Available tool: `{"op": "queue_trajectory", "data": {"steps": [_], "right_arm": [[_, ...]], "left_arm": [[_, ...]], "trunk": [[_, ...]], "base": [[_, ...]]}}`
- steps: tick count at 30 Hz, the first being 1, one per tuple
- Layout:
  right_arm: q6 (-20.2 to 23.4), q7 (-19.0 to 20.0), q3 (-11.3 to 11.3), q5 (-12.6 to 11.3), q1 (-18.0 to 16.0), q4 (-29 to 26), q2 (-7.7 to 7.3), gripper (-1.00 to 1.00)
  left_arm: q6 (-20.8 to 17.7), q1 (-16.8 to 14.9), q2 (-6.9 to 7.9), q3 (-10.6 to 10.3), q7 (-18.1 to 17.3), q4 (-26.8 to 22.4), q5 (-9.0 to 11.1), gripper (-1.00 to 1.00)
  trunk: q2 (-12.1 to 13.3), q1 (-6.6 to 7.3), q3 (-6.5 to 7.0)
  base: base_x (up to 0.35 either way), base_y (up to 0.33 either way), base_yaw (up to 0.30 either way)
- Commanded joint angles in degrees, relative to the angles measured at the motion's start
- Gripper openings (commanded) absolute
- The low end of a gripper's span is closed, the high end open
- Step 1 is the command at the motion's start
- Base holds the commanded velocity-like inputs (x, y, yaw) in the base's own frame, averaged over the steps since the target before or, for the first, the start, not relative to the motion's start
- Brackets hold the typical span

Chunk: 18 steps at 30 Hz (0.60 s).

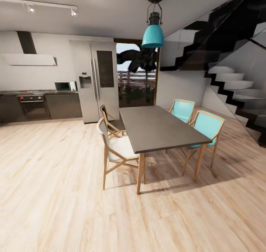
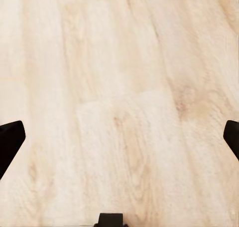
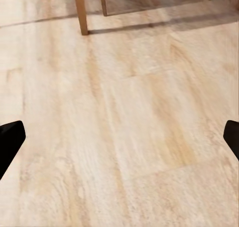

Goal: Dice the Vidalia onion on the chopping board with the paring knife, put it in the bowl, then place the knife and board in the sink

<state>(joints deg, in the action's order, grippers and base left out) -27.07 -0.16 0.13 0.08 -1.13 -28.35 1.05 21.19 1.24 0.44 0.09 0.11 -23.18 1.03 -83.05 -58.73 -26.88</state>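
A long grey counter [image 1: 26,92] lines the far wall of an open-plan room, with a built-in oven [image 1: 34,106] beneath it, a microwave [image 1: 65,86] on top and a steel refrigerator [image 1: 96,80] at its end. Nearer stands a dark dining table [image 1: 157,128] ringed by four chairs, two of them turquoise [image 1: 207,128], under a teal pendant lamp [image 1: 153,34]. Both arms point down at the pale wood floor [image 2: 119,112]: the left tool [image 2: 119,139] and right tool [image 3: 119,139] are spread wide, fingertips at the frame edges, gripping nothing.
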Motion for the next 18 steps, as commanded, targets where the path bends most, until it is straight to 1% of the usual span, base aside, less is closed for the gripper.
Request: {"op": "queue_trajectory", "data": {"steps": [1, 18], "right_arm": [[-0.17, -0.02, 0.03, 0.01, -0.04, 0.04, 0.00, 1.00], [-0.17, -0.02, -0.07, 0.01, -0.04, 0.48, -0.08, 1.00]], "left_arm": [[0.07, 0.04, 0.00, 0.00, -0.03, 0.14, 0.11, 1.00], [0.09, 0.05, 0.00, -0.03, -0.11, 0.80, 0.07, 1.00]], "trunk": [[-0.03, 0.00, -0.05], [-0.03, 0.00, -0.18]], "base": [[0.000, 0.000, 0.246], [0.000, 0.000, 0.247]]}}
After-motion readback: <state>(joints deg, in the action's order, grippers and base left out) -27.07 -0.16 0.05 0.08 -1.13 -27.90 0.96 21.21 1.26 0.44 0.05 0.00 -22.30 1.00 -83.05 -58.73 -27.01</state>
